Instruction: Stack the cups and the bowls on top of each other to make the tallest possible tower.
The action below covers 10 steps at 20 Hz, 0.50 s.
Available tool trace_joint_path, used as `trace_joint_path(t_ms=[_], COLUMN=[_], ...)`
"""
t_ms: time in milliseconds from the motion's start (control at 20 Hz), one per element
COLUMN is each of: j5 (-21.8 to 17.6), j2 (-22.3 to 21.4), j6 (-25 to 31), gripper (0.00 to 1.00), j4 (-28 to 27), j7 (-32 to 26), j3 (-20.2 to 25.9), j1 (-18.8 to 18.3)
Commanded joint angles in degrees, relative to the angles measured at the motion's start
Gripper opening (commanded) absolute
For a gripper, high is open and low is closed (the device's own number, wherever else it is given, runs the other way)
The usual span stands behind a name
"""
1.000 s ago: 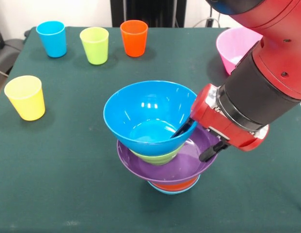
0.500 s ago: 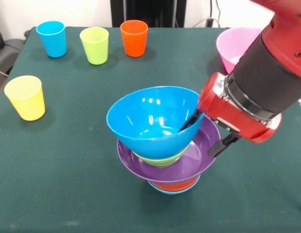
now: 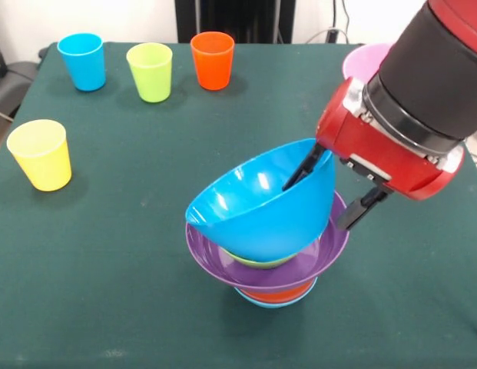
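The red and black arm comes in from the right, and its tool (image 3: pixel 330 192) straddles the rim of the deep blue bowl (image 3: pixel 261 211): one dark finger (image 3: pixel 303 169) lies inside the bowl against its wall and the other (image 3: pixel 361 207) sits outside, just beyond the rim, so the tool looks open around that rim. The blue bowl is tipped steeply, its right side lifted high and its mouth turned toward the left, while its lower edge rests down in the wide purple bowl (image 3: pixel 215 257). Under the blue one a sliver of the green bowl (image 3: pixel 257 262) peeks out, sitting inside the purple bowl. Beneath the purple bowl the orange bowl (image 3: pixel 278 293) shows, and below that a thin light-blue bowl (image 3: pixel 257 300) touches the dark green bench (image 3: pixel 107 269); together these make the tower near the bench's middle. The pink bowl (image 3: pixel 362 61) stands apart at the far right, mostly hidden behind the arm. Three cups stand upright in a row along the far edge, blue cup (image 3: pixel 81 61), lime green cup (image 3: pixel 150 71) and orange cup (image 3: pixel 212 60), and the yellow cup (image 3: pixel 40 154) stands alone near the left edge, all well apart from the tower
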Motion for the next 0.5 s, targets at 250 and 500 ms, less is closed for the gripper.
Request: trace_joint_path(t_ms=[250,500], j5=[0.4,-0.3], j2=[-0.7,0.0], j6=[6.6,6.5], gripper=[1.0,1.0], j4=[3.7,2.5], j7=[-2.0,-2.2], j3=[-1.4,-1.1], j1=[1.0,1.2])
